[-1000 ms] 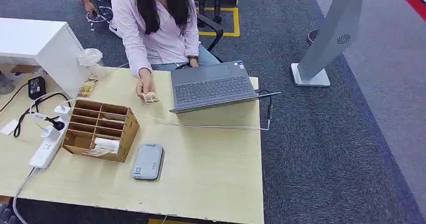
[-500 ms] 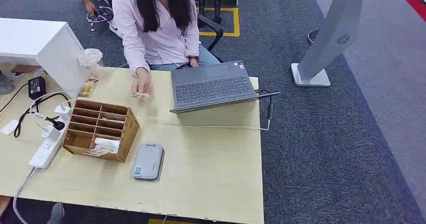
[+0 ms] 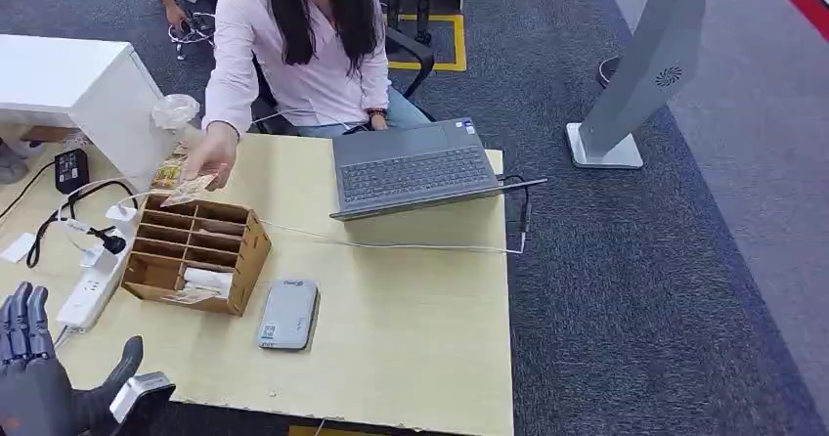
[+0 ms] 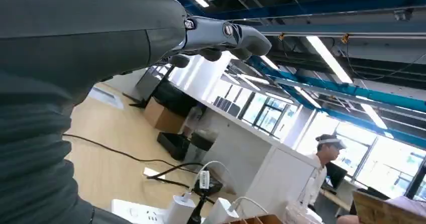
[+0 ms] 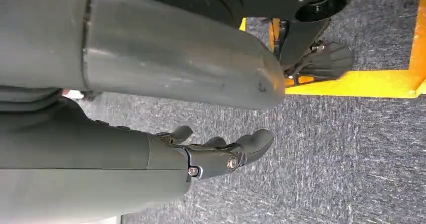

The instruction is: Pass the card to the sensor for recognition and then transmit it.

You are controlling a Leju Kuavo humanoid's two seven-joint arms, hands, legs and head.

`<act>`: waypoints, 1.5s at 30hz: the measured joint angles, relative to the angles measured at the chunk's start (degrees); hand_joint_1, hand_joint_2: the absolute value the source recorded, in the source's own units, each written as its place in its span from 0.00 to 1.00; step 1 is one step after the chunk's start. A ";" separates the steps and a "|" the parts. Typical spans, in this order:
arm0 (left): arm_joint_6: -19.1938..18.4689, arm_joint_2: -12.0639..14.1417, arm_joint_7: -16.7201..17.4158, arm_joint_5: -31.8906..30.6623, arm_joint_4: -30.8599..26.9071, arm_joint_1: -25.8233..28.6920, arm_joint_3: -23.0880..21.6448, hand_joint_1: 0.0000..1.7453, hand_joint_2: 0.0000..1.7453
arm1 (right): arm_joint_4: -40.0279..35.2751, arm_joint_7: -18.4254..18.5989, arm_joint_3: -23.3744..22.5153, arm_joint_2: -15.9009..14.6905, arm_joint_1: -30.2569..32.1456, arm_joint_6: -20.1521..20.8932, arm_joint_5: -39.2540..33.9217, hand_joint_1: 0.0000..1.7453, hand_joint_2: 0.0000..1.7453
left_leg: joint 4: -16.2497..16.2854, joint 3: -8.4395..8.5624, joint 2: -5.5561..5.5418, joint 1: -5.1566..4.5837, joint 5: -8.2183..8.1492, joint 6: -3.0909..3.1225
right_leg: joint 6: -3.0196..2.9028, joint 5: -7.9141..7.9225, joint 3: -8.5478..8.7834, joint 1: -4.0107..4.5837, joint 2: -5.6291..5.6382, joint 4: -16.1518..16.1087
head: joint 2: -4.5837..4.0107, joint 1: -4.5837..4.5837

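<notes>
While the person's hand (image 3: 217,152) holds the card (image 3: 189,190) out over the back edge of the wooden organizer (image 3: 198,250), the left hand (image 3: 44,382) sits low at the table's near-left corner, fingers spread, holding nothing. Right hand (image 5: 216,153) hangs over grey carpet, fingers loosely extended, empty. Likely step: take the card. Best approach, as I judge it: rise past the power strip (image 3: 93,287) and its cables, come at the card's free edge, pinch flat. Sensor (image 3: 287,314), presumably the grey pad, lies just beside the organizer, so the carry is short.
</notes>
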 joint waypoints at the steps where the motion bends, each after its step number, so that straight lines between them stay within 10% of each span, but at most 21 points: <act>1: 0.00 0.55 0.44 -0.26 0.46 -0.64 -0.35 0.00 1.00 | 0.00 0.04 0.09 -0.02 -0.01 0.00 0.11 0.00 0.00 | 0.00 0.00 0.01 0.00 0.00 0.00 | 0.00 0.00 0.00 0.00 0.01 0.00 | 0.00 0.00; 45: 0.66 4.39 8.54 -7.01 11.15 -13.27 -9.97 0.00 1.00 | 0.09 2.23 2.25 -0.22 -0.04 1.79 3.15 0.00 0.00 | 0.01 -0.04 0.01 0.00 0.02 0.02 | 0.05 0.04 -0.04 0.00 0.02 0.00 | 0.00 0.00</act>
